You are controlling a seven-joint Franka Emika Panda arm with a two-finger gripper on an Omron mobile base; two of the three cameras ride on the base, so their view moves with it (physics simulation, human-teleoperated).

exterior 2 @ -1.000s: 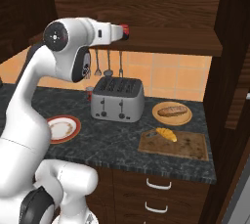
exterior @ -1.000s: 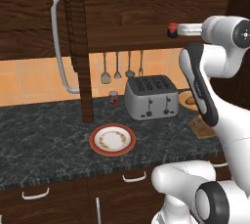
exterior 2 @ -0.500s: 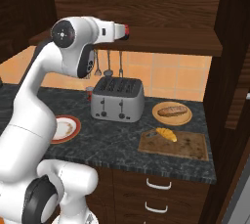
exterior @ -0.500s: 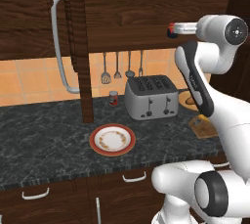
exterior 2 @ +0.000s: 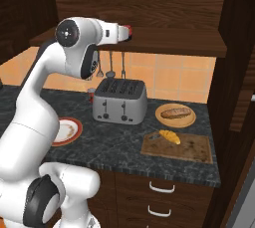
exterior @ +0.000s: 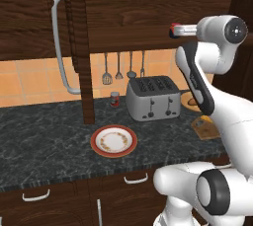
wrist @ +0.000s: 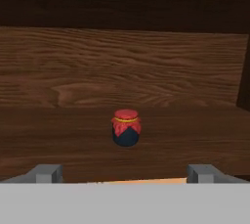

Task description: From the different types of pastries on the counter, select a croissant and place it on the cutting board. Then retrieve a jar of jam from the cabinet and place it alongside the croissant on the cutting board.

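I have the arm raised to the cabinet, its wrist level with the plank shelf. Looking along the hand, the jar of jam stands upright on that shelf, centred ahead of me and well apart from the fingers. The two tips sit spread wide at either side of the view, with nothing between them, so the hand is open and holding nothing.

Down on the tabletop, the croissant already lies on the cutting board, towards its left end. Just behind the board, the brown bun rests on a round tan plate. A silver toaster stands to the left of that plate, and a red-rimmed plate lies in front of it, nearer the robot's base. A small red canister sits beside the toaster, under the hanging utensils.
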